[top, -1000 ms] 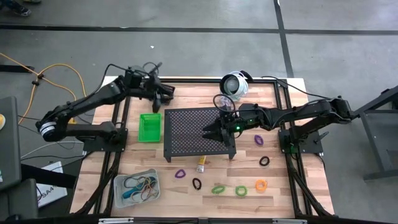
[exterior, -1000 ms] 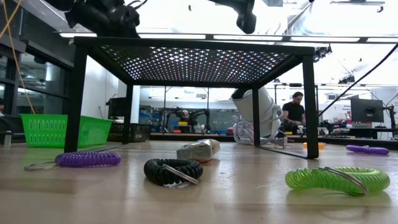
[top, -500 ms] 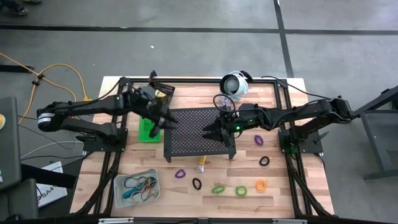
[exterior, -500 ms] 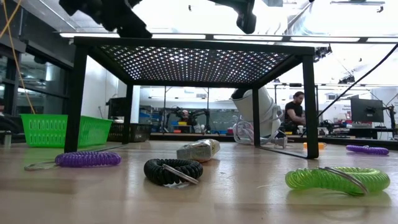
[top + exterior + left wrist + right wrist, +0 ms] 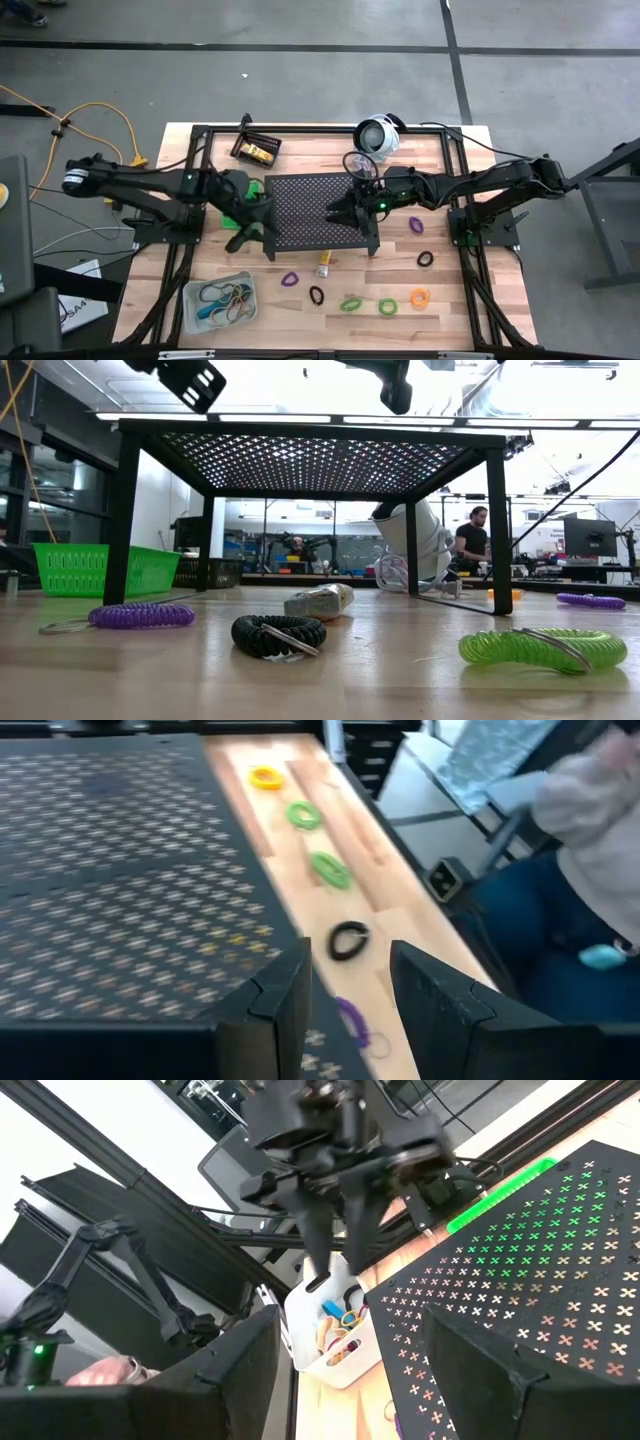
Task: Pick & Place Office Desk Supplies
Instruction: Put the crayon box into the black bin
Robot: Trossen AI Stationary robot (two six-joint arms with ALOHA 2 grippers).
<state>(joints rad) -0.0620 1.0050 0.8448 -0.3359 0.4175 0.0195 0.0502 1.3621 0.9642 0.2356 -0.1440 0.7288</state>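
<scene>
Moved since earlier: left gripper (image 5: 243, 238) has swung from the far black bin (image 5: 256, 149) to the near left corner of the big black perforated metal stand (image 5: 316, 212); right arm has not moved.
Left gripper: empty, fingers (image 5: 285, 995) parted, above the stand's corner, looking along the row of loops.
Right gripper: right gripper (image 5: 340, 213) hovers over the stand's top, fingers wide apart, holding nothing; it waits.
Supplies on table: purple coil loop (image 5: 290, 280), black coil loop (image 5: 317, 296), two green coil loops (image 5: 351, 303), orange coil loop (image 5: 420, 297), all near the front edge; a small yellow tube (image 5: 324, 264) just beside the stand.
Bins: clear bin (image 5: 219, 300) with rubber bands at front left; green bin (image 5: 240, 204) partly hidden under the left arm.
Step in hand: I judge the left arm is going for a next loop.
Next move: lower past the stand's corner, centre on the purple or black loop, then close.
</scene>
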